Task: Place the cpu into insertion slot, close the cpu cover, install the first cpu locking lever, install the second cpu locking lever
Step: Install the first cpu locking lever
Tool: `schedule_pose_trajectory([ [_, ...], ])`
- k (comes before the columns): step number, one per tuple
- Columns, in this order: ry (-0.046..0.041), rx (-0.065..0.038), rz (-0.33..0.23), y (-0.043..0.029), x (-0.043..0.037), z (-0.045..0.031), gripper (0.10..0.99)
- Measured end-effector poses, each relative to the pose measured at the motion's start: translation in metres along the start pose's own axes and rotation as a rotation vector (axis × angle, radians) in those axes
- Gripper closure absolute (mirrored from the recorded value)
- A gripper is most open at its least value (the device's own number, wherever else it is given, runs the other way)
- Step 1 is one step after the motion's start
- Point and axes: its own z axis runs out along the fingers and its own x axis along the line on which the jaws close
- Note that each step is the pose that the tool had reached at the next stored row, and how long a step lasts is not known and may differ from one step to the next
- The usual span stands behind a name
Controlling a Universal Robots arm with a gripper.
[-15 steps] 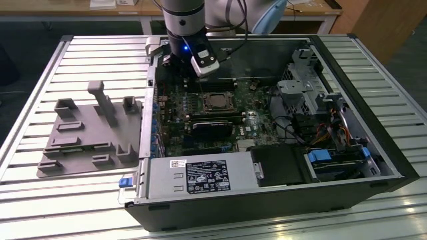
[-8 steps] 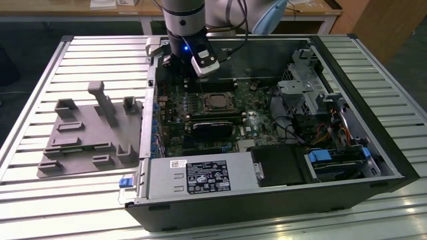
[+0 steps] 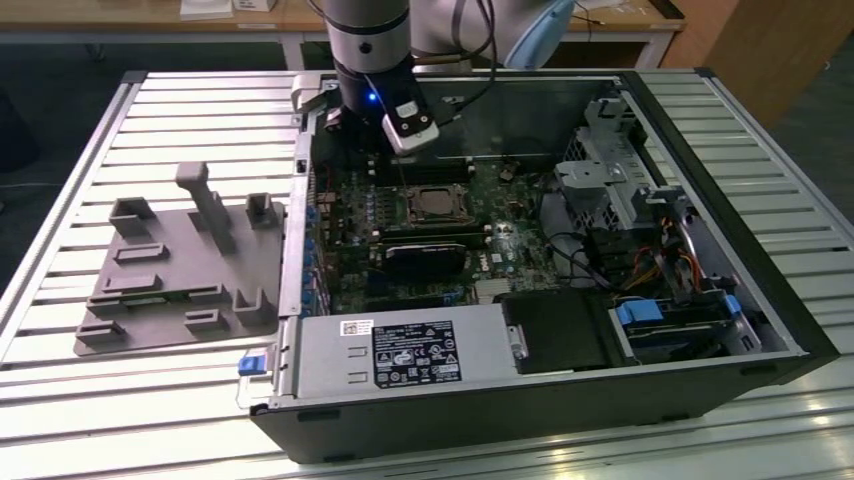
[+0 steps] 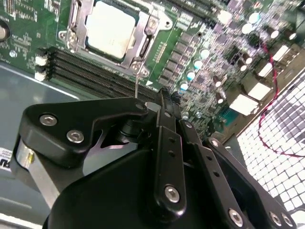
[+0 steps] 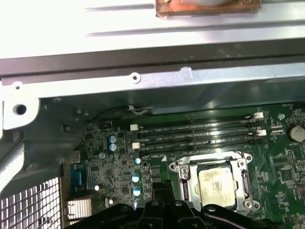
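Your gripper (image 4: pixel 166 95), pinched closed and empty, hangs near the seated cpu (image 4: pixel 110 28), with the computer case (image 3: pixel 467 425) and slatted table (image 3: pixel 120 420) below it.

Cpu (image 4: pixel 110 28) framed by lowered cpu cover (image 4: pixel 143 45), black hand (image 4: pixel 164 95) near memory slots (image 4: pixel 90 71)

No legible text; small unreadable print on the power-supply label (image 3: pixel 411 353).

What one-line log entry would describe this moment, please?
cpu: seated flat | cpu cover: down around it | gripper: shut, holding nothing, over motherboard beside the cover
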Motion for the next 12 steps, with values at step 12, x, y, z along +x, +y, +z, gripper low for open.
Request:
schedule_pose_trajectory([
  [12, 0.0093, -0.084, 0.006, 0.0001, 0.0000, 0.0001, 0.984],
])
